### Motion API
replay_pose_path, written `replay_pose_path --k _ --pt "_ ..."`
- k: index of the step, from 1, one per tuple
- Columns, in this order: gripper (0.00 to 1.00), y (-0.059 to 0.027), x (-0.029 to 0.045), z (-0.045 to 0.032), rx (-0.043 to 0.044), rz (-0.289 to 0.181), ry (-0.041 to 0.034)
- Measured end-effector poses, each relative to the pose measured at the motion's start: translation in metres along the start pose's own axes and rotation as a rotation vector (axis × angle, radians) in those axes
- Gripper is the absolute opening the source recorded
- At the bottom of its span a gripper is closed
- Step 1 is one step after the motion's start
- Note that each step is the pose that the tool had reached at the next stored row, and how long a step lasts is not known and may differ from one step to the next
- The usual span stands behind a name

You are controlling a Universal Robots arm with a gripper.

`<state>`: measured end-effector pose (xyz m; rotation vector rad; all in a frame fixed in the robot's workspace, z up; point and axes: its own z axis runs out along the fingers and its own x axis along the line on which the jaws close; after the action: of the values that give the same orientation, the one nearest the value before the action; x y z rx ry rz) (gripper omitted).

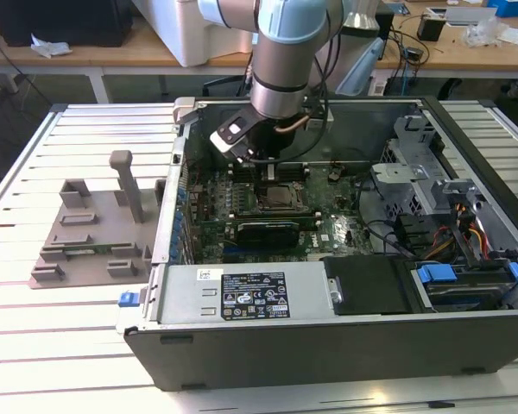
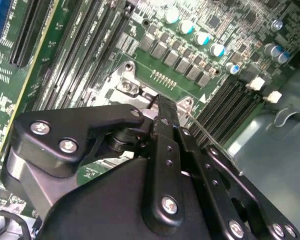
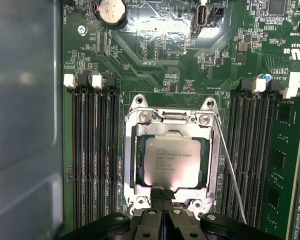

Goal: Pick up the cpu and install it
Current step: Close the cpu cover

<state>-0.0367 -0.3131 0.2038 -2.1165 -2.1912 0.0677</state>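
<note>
Slatted table (image 1: 69, 345) holds open computer case (image 1: 328, 358), grey tray (image 1: 86, 259) beside it | arm (image 1: 285, 60) reaches in, hiding its tip | gripper (image 3: 162, 191) pressed together, empty, at socket (image 3: 130, 162) edge | cpu (image 3: 172, 161) seated in socket, one edge behind fingertips

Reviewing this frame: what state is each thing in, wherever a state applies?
cpu: seated flat in the socket, metal top up.
socket lever: unlatched, angled away from the socket.
end effector: shut, tips at the socket's edge, nothing visible between them.
computer case: lying on its side, side panel off, interior exposed.
</note>
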Motion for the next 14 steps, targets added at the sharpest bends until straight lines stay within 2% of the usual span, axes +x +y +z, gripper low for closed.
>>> replay_pose_path --k 4,5,8,14 --pt "0.11 0.0023 0.0000 -0.0003 -0.0004 0.000 0.0013" --pt "0.11 0.0033 0.0002 -0.0035 -0.0008 0.000 0.0018" --pt "0.11 0.0120 -0.0002 -0.0064 0.0012 0.000 0.0014" --pt "0.11 0.0362 -0.0011 -0.0087 0.0180 0.000 0.0027"
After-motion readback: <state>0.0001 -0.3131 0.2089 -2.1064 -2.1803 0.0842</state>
